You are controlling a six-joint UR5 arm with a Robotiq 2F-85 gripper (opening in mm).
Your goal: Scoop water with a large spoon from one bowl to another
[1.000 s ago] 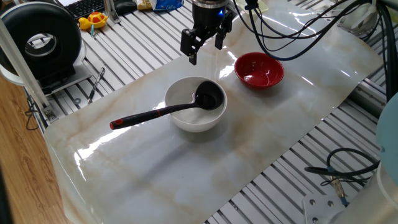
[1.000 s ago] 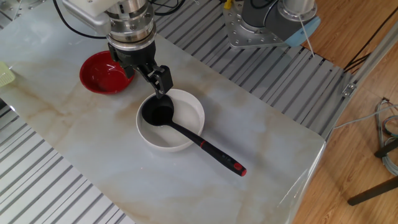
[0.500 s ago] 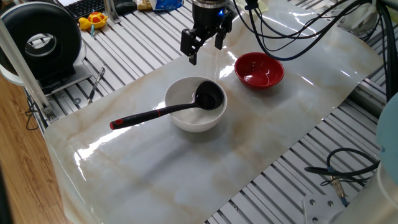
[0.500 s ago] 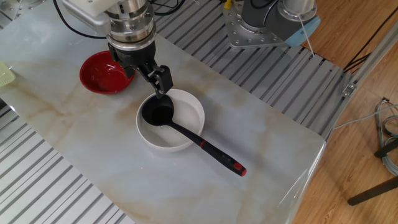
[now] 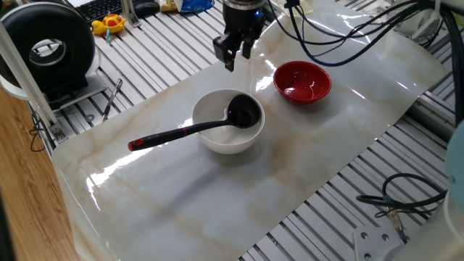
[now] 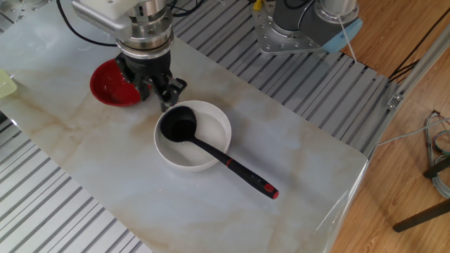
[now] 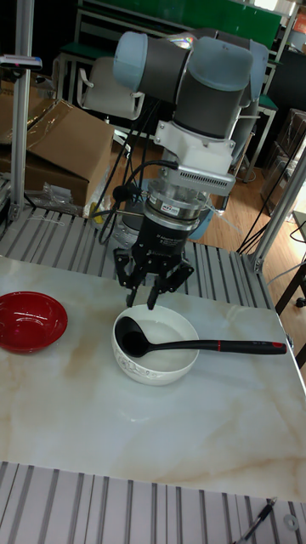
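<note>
The large spoon [image 5: 181, 133] lies in the white bowl [image 5: 206, 109], black scoop down inside it and handle resting over the rim, red tip toward the table. Any water in that bowl is too clear to make out. My gripper [image 5: 233, 54] hangs open just behind the bowl's far rim, above the table, holding nothing. From the other side the gripper [image 6: 163, 95] sits between the red bowl [image 6: 105, 81] and the white bowl [image 6: 214, 126], near the spoon [image 6: 232, 165] scoop. In the tall view the gripper [image 7: 143, 297] hovers over the white bowl [image 7: 170, 361]; spoon [image 7: 229, 345] handle points right, red bowl [image 7: 30, 327] stands left.
A marble-patterned mat [image 5: 217, 188] covers the slatted table. A black round device [image 5: 47, 47] stands at the left edge, with a yellow toy [image 5: 109, 24] behind it. Cables [image 5: 341, 36] hang behind the red bowl [image 5: 290, 72]. The arm's base [image 6: 309, 21] stands at the far side.
The gripper has begun to close and shifted slightly away from the white bowl's rim. The spoon and both bowls have not moved.
</note>
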